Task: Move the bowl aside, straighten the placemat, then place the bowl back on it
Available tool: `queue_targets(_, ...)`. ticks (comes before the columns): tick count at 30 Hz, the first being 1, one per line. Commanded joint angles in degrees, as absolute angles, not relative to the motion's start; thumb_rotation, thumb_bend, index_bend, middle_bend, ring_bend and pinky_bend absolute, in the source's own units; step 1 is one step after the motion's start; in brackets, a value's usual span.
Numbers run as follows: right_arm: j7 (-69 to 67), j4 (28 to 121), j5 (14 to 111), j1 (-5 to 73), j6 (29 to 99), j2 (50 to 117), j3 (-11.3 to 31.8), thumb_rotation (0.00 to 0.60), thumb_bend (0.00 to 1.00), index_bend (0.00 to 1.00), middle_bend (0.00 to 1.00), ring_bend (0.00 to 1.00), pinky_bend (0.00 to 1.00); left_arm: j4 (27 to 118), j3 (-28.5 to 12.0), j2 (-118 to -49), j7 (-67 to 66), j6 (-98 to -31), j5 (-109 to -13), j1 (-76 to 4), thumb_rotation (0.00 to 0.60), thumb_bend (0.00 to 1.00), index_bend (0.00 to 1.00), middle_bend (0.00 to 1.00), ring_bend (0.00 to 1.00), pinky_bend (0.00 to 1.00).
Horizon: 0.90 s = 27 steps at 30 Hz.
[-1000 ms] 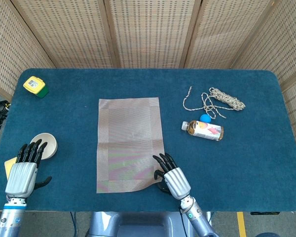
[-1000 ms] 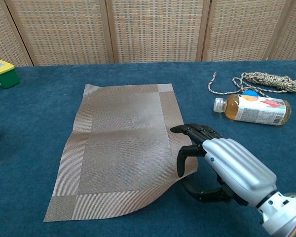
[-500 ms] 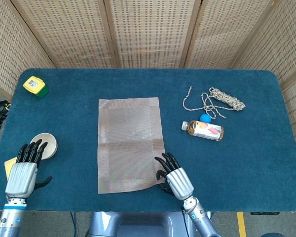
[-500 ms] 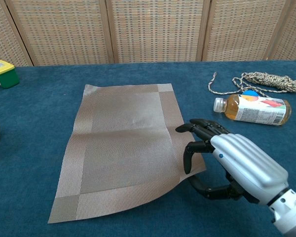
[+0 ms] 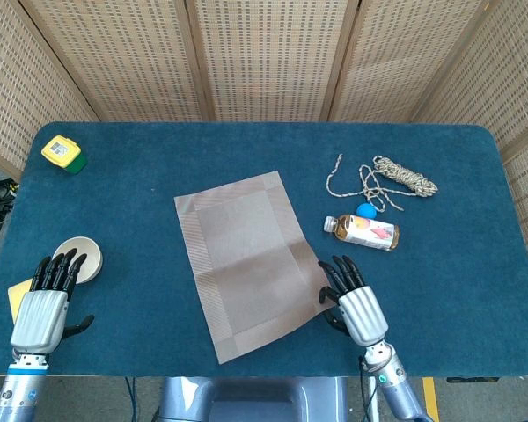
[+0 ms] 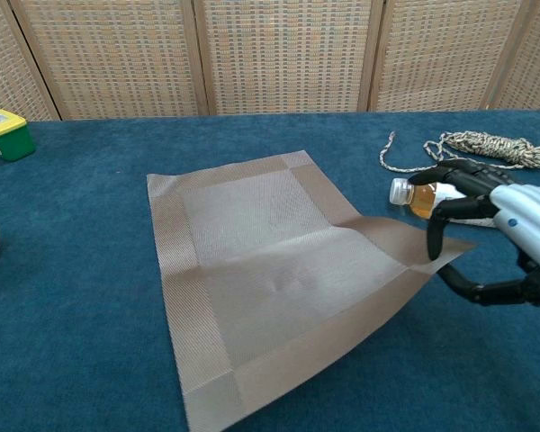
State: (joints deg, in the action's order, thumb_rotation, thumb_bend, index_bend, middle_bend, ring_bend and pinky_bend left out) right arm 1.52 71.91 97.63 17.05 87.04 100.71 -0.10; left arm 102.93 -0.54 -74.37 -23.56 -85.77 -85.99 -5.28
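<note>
placemat (image 5: 249,260) mid-table, bowl (image 5: 77,258) left, bottle (image 5: 363,231) right

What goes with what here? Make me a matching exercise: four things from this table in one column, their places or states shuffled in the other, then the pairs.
Things:
1. placemat
2. bowl
3. bottle
4. green and yellow box

Places or states:
A. lying on its side below the rope
B. far left corner of the table
C. skewed, one corner pinched by the right hand
D. near left edge, just ahead of the left hand

Pairs: 1-C, 2-D, 3-A, 4-B
</note>
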Motion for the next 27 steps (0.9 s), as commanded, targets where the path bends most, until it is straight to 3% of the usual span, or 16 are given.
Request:
queue_targets(1, 1.9, 72.7, 96.1, 16.7, 87.1, 97.7, 1.2, 0.600, 0.57, 0.69, 0.22, 0.00, 0.01, 102.9, -0.5, -74.4, -23.7, -85.8, -86.1, -5.2, 0.600, 0.07, 0.00, 0.00, 0.00, 0.00)
queue_targets(9, 4.3, 72.6, 91.0, 18.6, 82.8, 91.9, 5.8, 0.600, 0.57, 0.70, 0.22, 0.00, 0.01, 102.8, -0.6, -74.7, -24.2, -86.0, -86.3, -5.2, 0.600, 0.07, 0.00, 0.00, 0.00, 0.00)
queue_targets(20, 9.7, 71.0, 84.1, 21.6, 76.8, 88.6, 10.9, 0.600, 0.56, 0.68, 0.22, 0.00, 0.00, 102.7, -0.7, -74.7, -24.3, -85.9, -86.1, -5.1, 0.600, 0.07, 0.00, 0.00, 0.00, 0.00)
queue_targets(24, 12.3, 70.1, 81.9, 22.2, 75.6, 88.0, 12.0, 0.600, 0.49, 0.56, 0.11, 0.00, 0.00, 102.6, -0.7, -74.9, -24.4, -85.8, -86.1, -5.2, 0.600, 0.07, 0.00, 0.00, 0.00, 0.00)
queue_targets(27, 13.3, 71.6, 79.8, 21.7, 75.0, 87.2, 12.4, 0.600, 0.42, 0.38, 0.01, 0.00, 0.00, 102.6, -0.8, -74.9, -24.5, -85.7, -86.0, -5.2, 0.600, 0.07, 0.00, 0.00, 0.00, 0.00)
